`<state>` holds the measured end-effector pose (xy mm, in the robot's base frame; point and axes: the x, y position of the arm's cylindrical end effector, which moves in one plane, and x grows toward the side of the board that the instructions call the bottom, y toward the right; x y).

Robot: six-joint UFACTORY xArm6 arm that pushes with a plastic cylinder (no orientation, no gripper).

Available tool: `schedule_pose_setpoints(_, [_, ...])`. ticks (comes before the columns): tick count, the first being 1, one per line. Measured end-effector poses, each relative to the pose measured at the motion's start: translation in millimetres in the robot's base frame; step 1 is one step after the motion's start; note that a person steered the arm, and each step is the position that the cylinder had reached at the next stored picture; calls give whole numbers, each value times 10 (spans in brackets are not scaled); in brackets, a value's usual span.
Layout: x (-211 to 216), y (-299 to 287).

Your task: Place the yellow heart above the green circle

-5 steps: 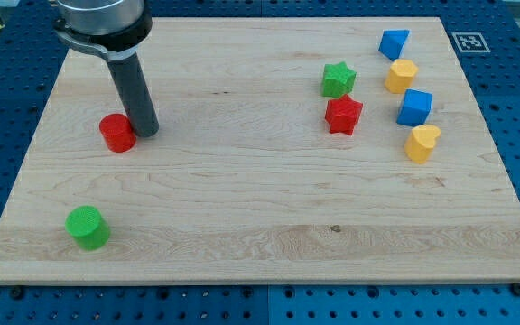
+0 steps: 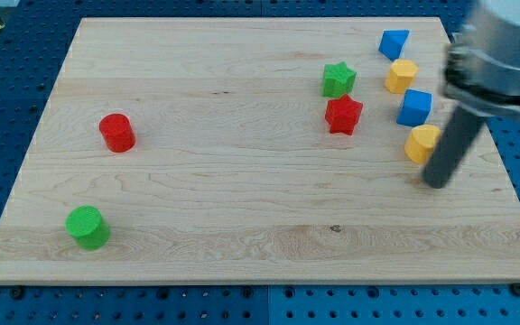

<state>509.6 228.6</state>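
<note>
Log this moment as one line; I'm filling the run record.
my tip: just right of and below yellow heart | green circle: bottom left, far off | heart not yet above circle

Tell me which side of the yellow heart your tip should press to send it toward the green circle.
Its right flank, pushing toward the view's left: the yellow heart sits far right of the green circle, and my tip is already at its lower right.
</note>
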Motion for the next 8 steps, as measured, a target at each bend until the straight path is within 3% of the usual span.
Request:
schedule_pose_setpoints(1, [-21,705])
schedule_pose_setpoints(2, [-390,788])
schedule_pose_setpoints(6, [-541,25])
schedule_pose_setpoints(8, [-640,26])
